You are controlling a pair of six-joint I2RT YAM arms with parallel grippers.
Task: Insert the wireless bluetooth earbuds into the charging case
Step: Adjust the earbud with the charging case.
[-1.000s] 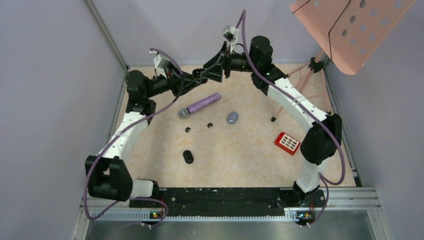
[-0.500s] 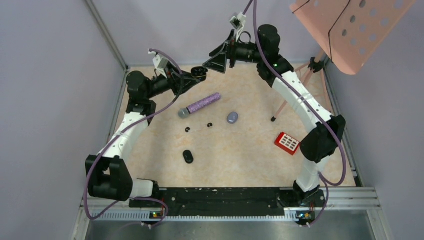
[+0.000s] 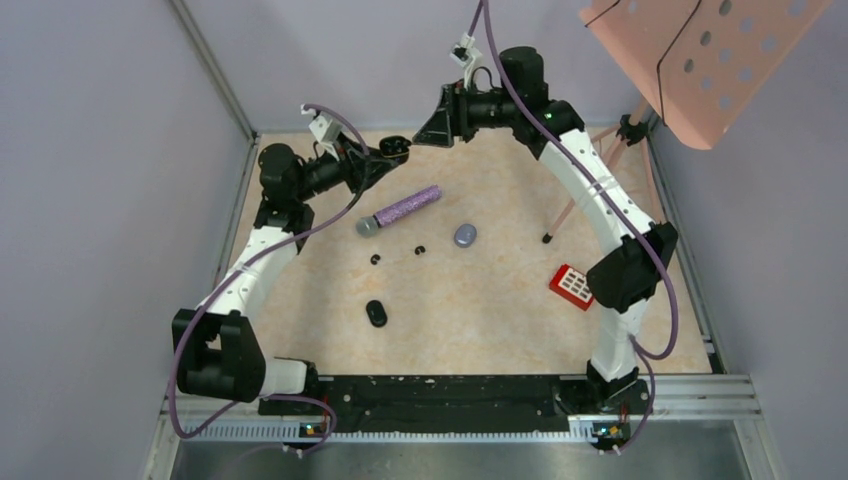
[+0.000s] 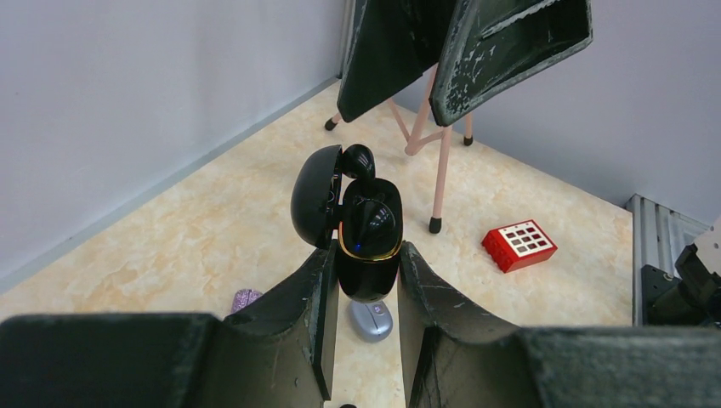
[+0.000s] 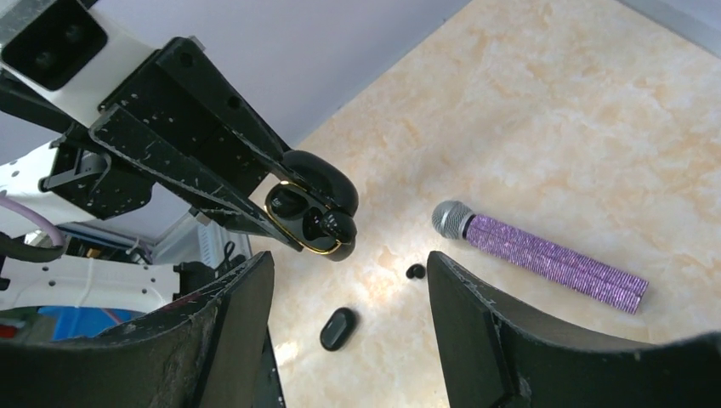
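My left fingers (image 4: 293,327) pinch the glossy black, gold-rimmed charging case (image 4: 367,255) upright in the air, its lid hinged open. A seated earbud (image 4: 358,160), also black, pokes from its far well. Down on the counter (image 3: 480,310) lie a loose earbud (image 3: 375,259) and, nearby but apart, a second loose earbud (image 3: 420,249).

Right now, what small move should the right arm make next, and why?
Probably move the right gripper toward the black earbud poking out of the held charging case: its jaws are open and empty, and already close to it.
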